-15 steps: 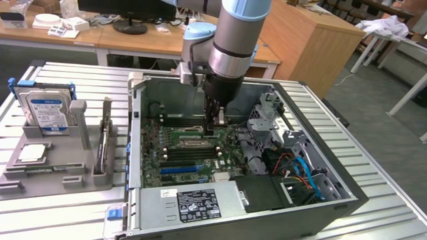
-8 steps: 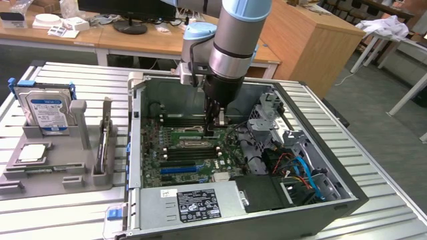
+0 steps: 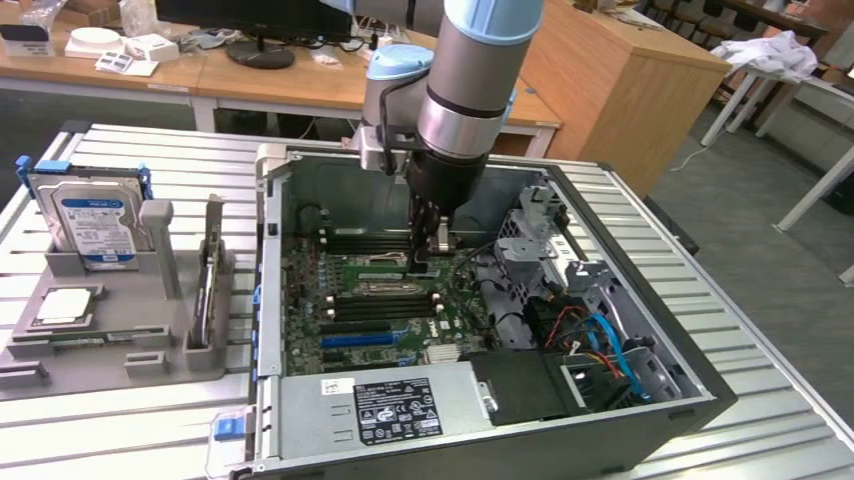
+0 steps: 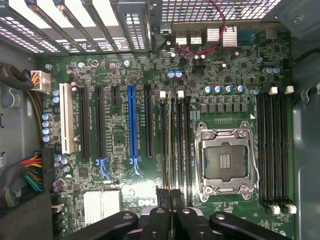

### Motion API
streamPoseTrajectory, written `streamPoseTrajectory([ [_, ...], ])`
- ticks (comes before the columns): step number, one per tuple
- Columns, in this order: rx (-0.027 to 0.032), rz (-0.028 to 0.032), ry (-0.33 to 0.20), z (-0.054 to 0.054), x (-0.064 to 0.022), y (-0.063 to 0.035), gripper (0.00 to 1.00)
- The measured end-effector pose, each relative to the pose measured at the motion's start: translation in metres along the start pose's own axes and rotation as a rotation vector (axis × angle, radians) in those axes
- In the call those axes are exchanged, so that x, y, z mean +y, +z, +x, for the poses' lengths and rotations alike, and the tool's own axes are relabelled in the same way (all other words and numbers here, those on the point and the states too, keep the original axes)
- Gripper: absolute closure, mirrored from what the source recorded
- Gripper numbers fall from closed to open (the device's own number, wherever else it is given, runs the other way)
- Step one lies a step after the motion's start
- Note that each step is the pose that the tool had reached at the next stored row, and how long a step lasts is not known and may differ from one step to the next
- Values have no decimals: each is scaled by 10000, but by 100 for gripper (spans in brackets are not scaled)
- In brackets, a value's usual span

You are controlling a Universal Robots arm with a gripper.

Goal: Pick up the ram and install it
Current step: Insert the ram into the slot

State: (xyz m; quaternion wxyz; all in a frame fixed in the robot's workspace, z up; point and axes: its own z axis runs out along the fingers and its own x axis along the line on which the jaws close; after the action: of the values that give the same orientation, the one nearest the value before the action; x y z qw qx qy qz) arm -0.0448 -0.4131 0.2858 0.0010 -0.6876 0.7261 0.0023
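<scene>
The ram (image 4: 170, 145) is a thin green stick seen edge-on in the wrist view. It lies along a black memory slot just beside the empty processor socket (image 4: 225, 160). My gripper (image 4: 168, 197) is shut on it partway along, with a black fingertip on either side. In the exterior view the gripper (image 3: 434, 262) reaches straight down into the open computer case (image 3: 274, 300). The ram (image 3: 378, 266) runs from it toward the exterior view's left and right, low over the motherboard (image 3: 360, 335). Whether it is seated in the slot I cannot tell.
A grey fixture (image 3: 107, 345) at the exterior view's left holds a hard drive (image 3: 91, 215) and a square silver chip (image 3: 64, 305). Inside the case a drive cage (image 3: 541, 230), coloured cables (image 3: 601, 340) and the power supply (image 3: 394, 405) crowd the gripper's surroundings.
</scene>
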Motion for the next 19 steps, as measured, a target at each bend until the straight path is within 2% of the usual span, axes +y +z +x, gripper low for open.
streamPoseTrajectory([
  [19,4,-2,-18,3,0,101,88],
])
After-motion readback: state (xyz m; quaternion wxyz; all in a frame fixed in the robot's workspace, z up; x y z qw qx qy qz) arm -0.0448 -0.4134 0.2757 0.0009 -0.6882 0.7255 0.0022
